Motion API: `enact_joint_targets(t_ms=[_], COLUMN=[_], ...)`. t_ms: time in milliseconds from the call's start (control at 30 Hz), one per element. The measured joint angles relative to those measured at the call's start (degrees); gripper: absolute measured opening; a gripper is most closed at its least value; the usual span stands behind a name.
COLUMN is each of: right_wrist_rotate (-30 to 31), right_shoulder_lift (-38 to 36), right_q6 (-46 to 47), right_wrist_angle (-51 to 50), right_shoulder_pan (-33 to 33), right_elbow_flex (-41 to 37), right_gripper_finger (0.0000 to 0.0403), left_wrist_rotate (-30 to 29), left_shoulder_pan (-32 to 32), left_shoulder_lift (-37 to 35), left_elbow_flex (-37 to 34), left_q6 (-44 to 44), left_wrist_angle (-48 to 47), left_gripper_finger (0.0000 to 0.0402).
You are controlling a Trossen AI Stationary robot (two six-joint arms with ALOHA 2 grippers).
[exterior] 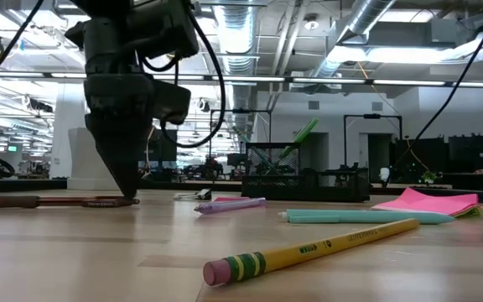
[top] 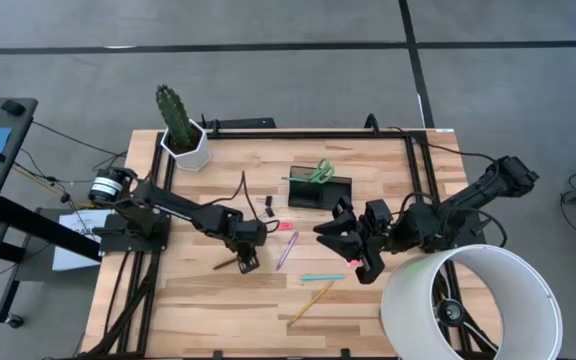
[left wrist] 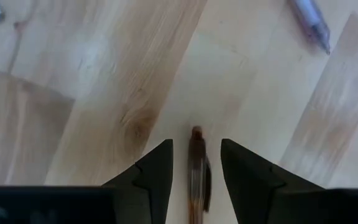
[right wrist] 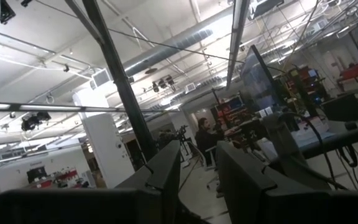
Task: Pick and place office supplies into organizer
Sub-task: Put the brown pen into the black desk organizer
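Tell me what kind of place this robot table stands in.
Probably an open-plan lab or workshop. Bare ceiling ducts and strip lights run overhead, and benches with monitors fill the room behind the wooden table.

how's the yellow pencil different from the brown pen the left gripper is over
The yellow pencil has a pink eraser end; the brown pen looks translucent with a clip. The pencil lies free; the pen lies between the open fingers of the left gripper. Both lie flat on the table.
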Motion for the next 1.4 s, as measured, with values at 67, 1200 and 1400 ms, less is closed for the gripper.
enact_joint_targets(t_ms=[67, 1200, 1400], right_wrist_rotate=[0.0, 0.0, 0.0], right_shoulder_lift=[0.0, 0.0, 0.0], right_q6=[0.0, -0.1, 0.0], right_wrist_angle=[0.0, -0.2, -0.5], right_shoulder_pan=[0.0, 0.0, 0.0], right_elbow_flex=[0.0, 0.0, 0.0], right_gripper_finger=[0.0098, 0.0098, 0.0098], left_wrist_rotate=[-2.0, -8.8, -7.0], left_shoulder_pan=[-0.2, -2.3, -3.0], left_shoulder_lift=[-0.1, 0.8, 3.6], left_elbow_flex=[0.0, 0.1, 0.4], left_q6=[0.1, 3.8, 4.3], left_wrist_angle=[0.2, 1.3, 1.3], left_gripper_finger=[0.0125, 0.0125, 0.0125])
